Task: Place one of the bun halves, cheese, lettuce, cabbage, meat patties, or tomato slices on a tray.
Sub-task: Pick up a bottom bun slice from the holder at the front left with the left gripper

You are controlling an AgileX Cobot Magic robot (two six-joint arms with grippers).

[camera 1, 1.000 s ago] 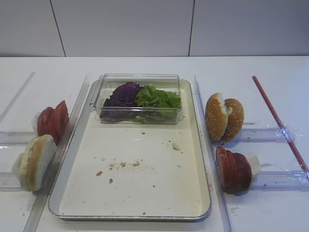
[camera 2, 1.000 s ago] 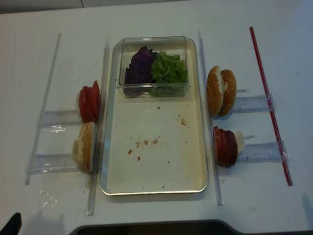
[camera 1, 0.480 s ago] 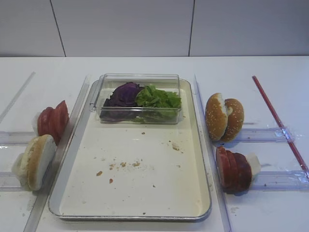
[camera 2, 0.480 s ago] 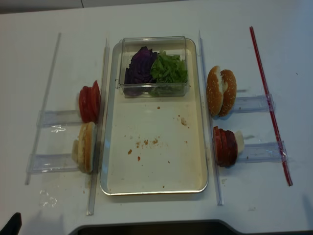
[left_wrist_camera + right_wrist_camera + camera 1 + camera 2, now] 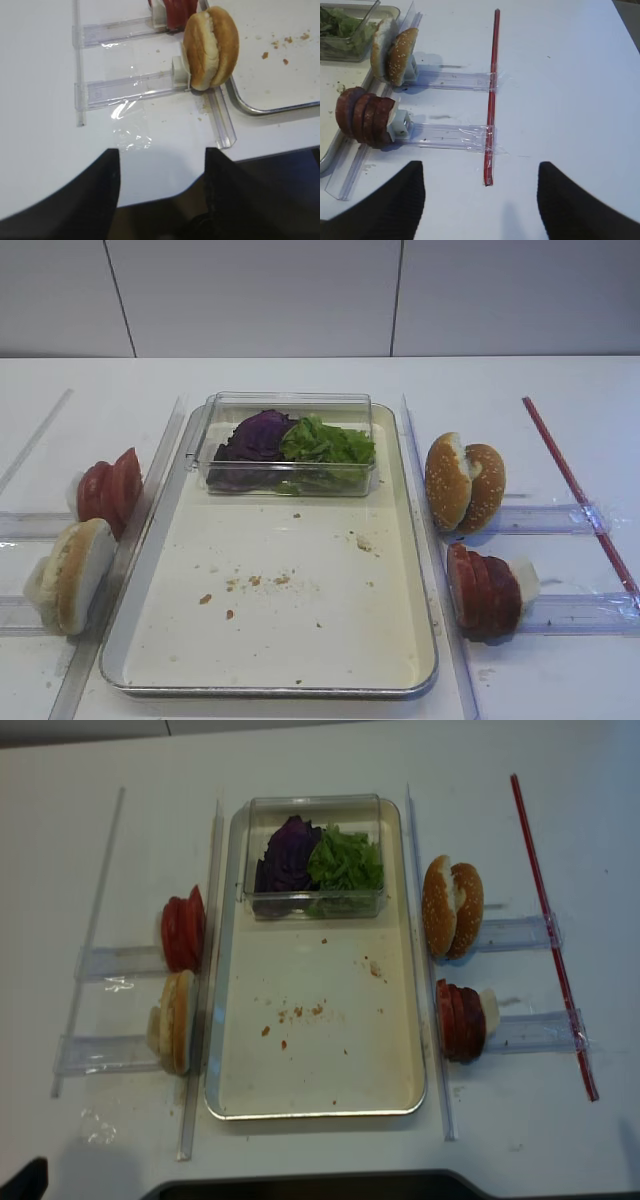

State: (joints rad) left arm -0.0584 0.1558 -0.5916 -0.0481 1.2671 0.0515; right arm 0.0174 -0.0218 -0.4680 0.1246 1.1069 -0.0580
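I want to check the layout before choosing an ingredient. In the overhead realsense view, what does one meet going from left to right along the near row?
Plain bun halves → tray → meat patties → red stick.

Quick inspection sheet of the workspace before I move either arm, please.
Surface: white table, some crumbs beside the tray.
Tray: crumb-speckled; only a clear plastic box stands at its far end.
Lettuce and cabbage: side by side inside the box.
Plain bun halves: upright in the left rack, off the tray.
Tomato slices: upright, left rack; meat patties in a row on the right.
Sesame bun: upright, right rack.
Clutter: red strip, clear plastic rails.
Left gripper: open, empty.
Right gripper: open, empty.
Cables: nothing seen.
Surroundings: pale panelled wall.
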